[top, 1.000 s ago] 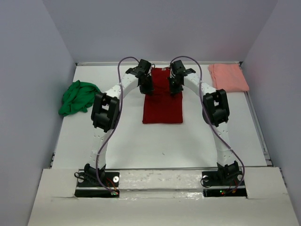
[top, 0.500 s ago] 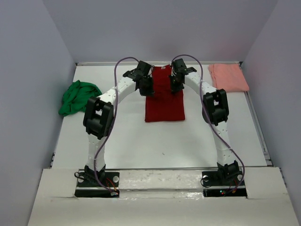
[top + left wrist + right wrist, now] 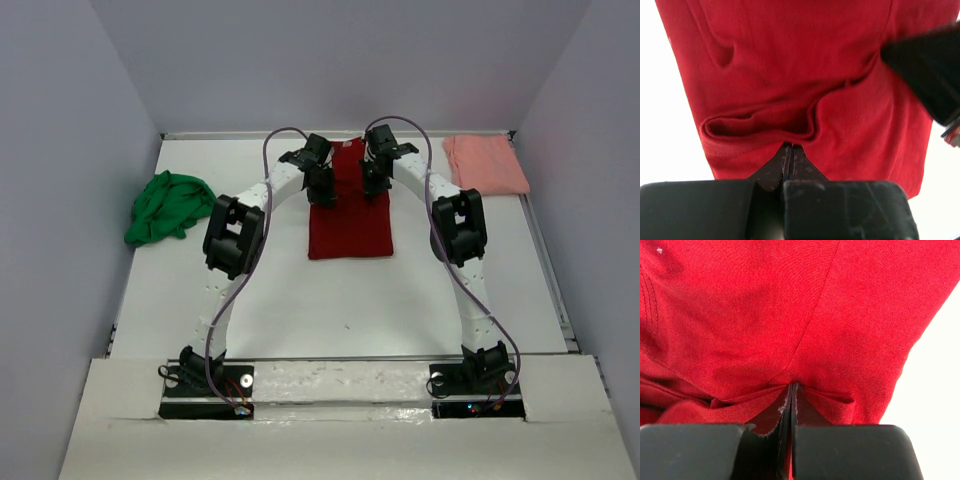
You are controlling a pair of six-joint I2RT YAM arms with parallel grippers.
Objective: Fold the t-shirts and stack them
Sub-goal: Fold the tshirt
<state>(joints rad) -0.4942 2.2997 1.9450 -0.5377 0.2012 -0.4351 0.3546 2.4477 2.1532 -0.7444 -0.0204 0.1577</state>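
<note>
The dark red t-shirt (image 3: 350, 220) lies as a long folded strip at the table's middle back. My left gripper (image 3: 325, 193) is shut on its left side, and in the left wrist view (image 3: 788, 146) the cloth (image 3: 790, 75) bunches into a fold at the fingertips. My right gripper (image 3: 370, 188) is shut on its right side, and in the right wrist view (image 3: 792, 385) the cloth (image 3: 765, 315) is pinched into creases at the tips. The bright green t-shirt (image 3: 166, 206) lies crumpled at the left. The salmon pink t-shirt (image 3: 485, 163) lies folded at the back right.
White table (image 3: 300, 300) is boxed in by grey walls on the left, back and right. The right gripper's black body shows at the right edge of the left wrist view (image 3: 930, 70).
Both grippers stay shut on the red shirt. The left arm's elbow has swung left, then back right, and its gripper has shifted right. The shirt's near edge has moved slightly toward the back.
</note>
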